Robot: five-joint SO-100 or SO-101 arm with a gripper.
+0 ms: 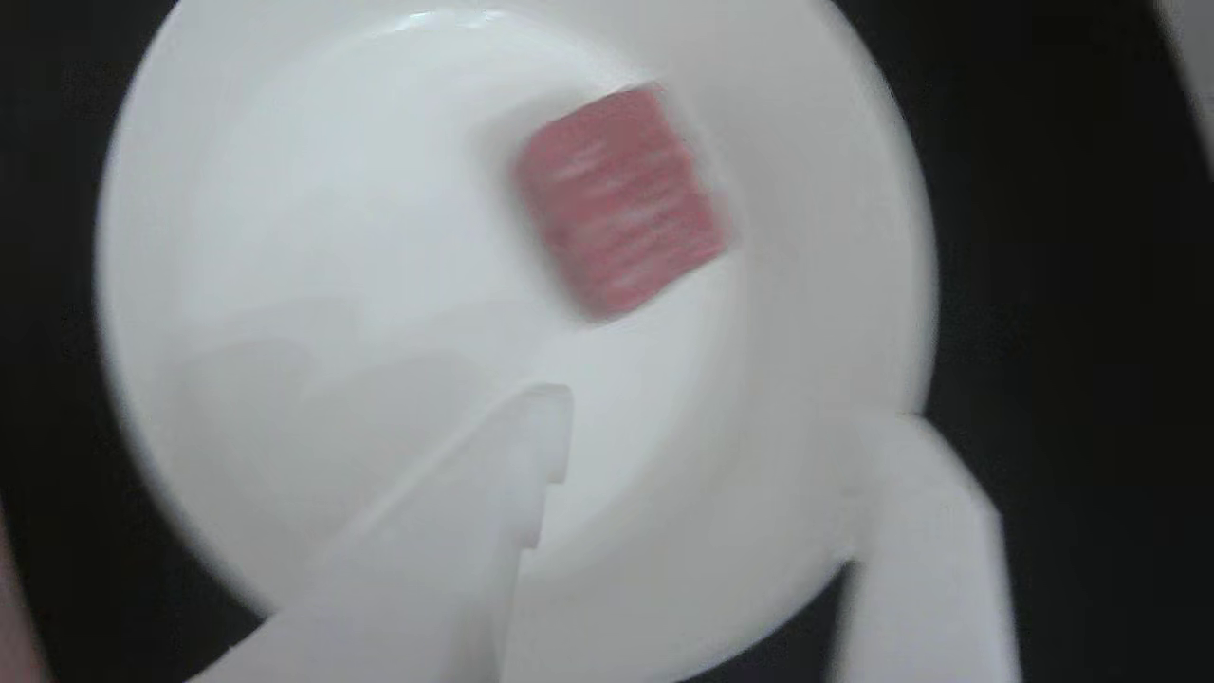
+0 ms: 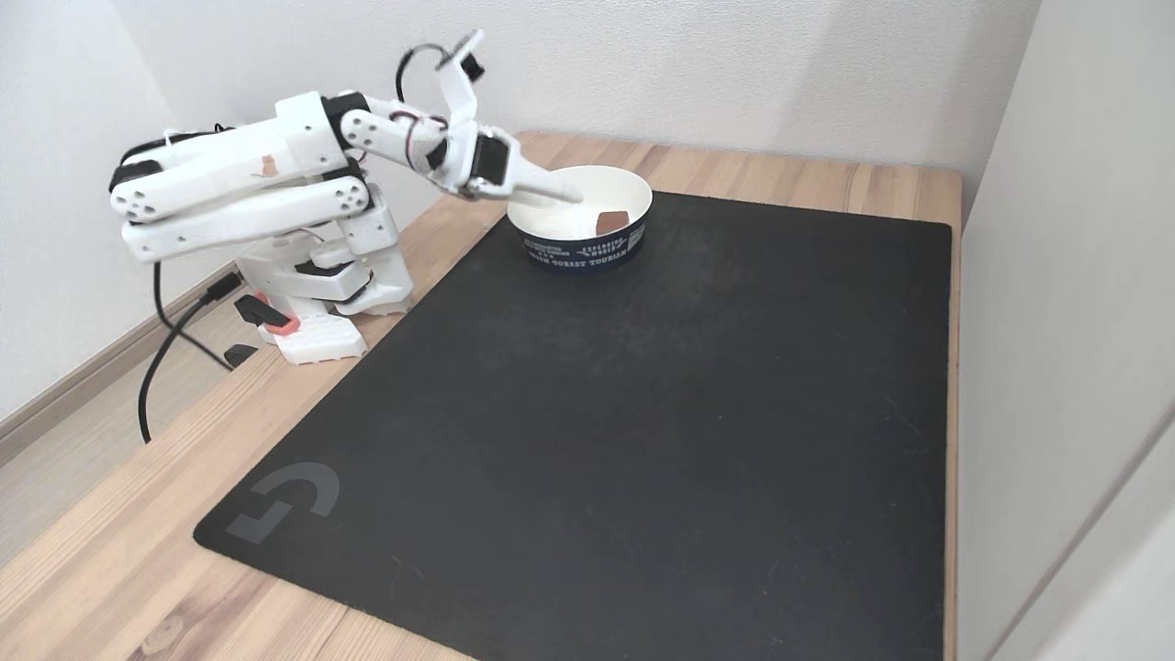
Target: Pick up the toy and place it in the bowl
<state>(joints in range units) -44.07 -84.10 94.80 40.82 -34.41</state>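
Your white two-finger gripper (image 1: 711,446) has its fingers spread apart with nothing between them. In the other view one white plastic finger (image 1: 474,503) rises from the bottom edge over the bowl's inside, and the second sits at the lower right, over the rim. Both are blurred.

Just beyond the fingertips lies the toy (image 1: 621,199), a small squarish dull-red block with rounded corners and pale streaks on its broad face (the blur hides finer detail). It rests inside the round white bowl (image 1: 835,142), on the white inner floor toward the upper right wall, clear of both fingers.

In the fixed view the gripper (image 2: 560,193) reaches over the near-left rim of the same bowl (image 2: 551,246), which has a dark blue outer band with white lettering. The toy (image 2: 609,221) shows as a reddish-brown patch leaning against the bowl's inner wall on the right side.

The bowl stands at the far left corner of a large black rectangular mat (image 2: 643,441) with a grey logo at its near left corner. The mat covers most of a light wooden table (image 2: 110,569). The white arm's base (image 2: 321,312) stands on the table beside the mat's left edge, with a black cable (image 2: 151,367) trailing off to the left.
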